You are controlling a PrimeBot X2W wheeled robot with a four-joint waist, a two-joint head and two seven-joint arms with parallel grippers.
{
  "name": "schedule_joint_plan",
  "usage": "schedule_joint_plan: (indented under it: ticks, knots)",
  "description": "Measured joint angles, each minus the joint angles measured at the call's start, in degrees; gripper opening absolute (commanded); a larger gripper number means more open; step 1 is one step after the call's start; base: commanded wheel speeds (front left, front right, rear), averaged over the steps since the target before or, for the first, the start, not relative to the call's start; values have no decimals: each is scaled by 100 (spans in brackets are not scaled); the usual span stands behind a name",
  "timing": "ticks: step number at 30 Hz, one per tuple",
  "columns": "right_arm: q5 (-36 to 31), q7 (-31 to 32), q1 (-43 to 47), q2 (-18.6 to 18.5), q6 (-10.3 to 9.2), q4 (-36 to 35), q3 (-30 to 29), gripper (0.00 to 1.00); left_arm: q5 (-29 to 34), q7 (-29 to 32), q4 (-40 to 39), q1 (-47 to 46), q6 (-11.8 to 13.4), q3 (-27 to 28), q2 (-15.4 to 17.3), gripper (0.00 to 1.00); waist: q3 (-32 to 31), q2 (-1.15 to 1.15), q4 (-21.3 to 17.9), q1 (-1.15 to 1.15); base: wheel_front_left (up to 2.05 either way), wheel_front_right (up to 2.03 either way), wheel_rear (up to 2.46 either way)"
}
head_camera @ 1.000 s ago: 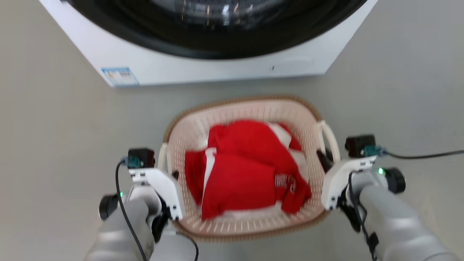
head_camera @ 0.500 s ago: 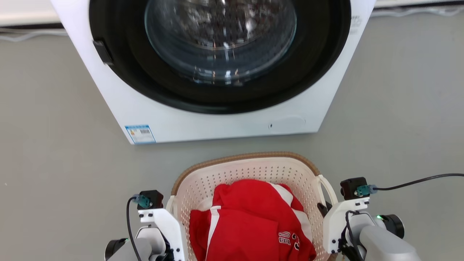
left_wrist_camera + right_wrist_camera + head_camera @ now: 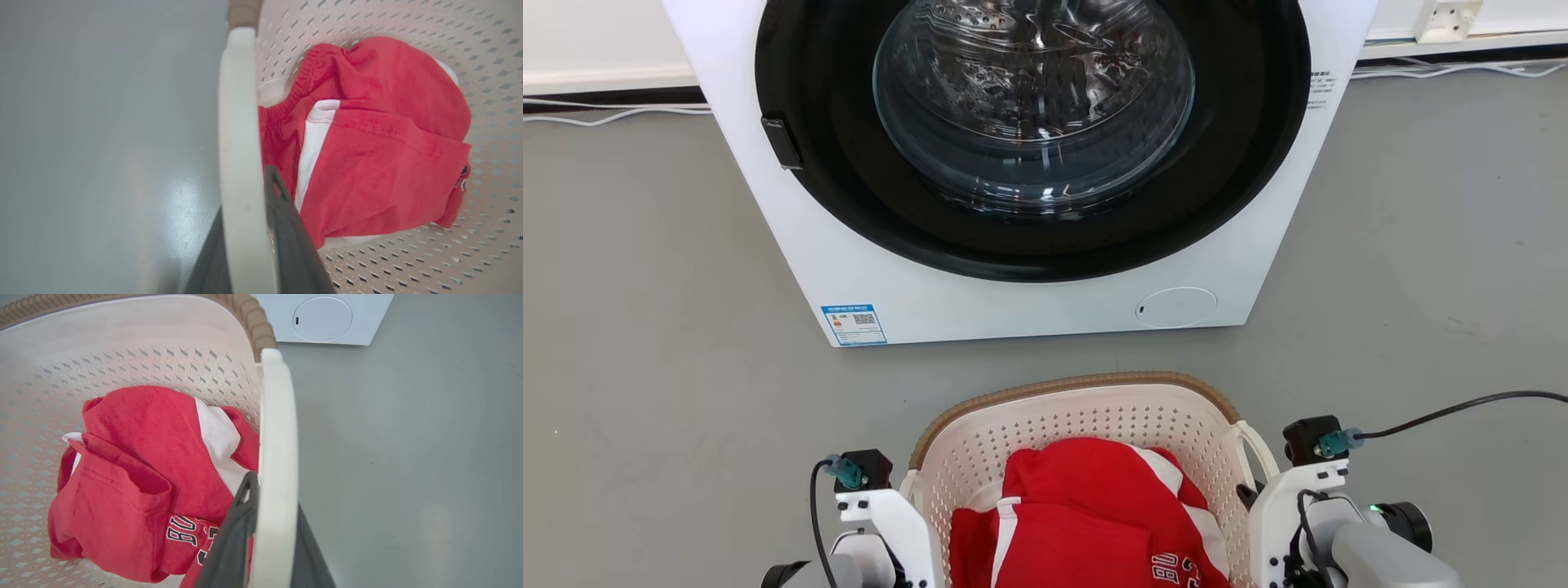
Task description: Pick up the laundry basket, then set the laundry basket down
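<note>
laundry basket (image 3: 1078, 400) btwn both arms, just in front of washer (image 3: 1029, 314) (red garment (image 3: 1086, 506) inside). L gripper (image 3: 245, 196) pinches left loop handle (image 3: 239, 122), one finger each side; R gripper (image 3: 271, 490) likewise on right loop handle (image 3: 278, 416). Can't tell if it's off the floor (image 3: 645, 327).

Grey floor (image 3: 645, 343); white washer (image 3: 1013, 314) stands directly on it.
</note>
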Motion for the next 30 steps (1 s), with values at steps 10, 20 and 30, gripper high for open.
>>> schedule_joint_plan:
  ticks: [10,20,30]
  knots:
    - [242,4,-10,-1,0,-3,227,0,-103,23,1,1,0,-83,24,0,-50,0,-36,0,0,0,0]
    - [388,3,-18,-16,0,-13,431,0,-204,23,15,2,0,-186,26,0,-85,0,-44,0,0,0,0]
    - [594,-3,-24,-29,0,-12,609,0,-318,21,38,2,0,-234,24,0,-56,0,-70,0,0,0,0]
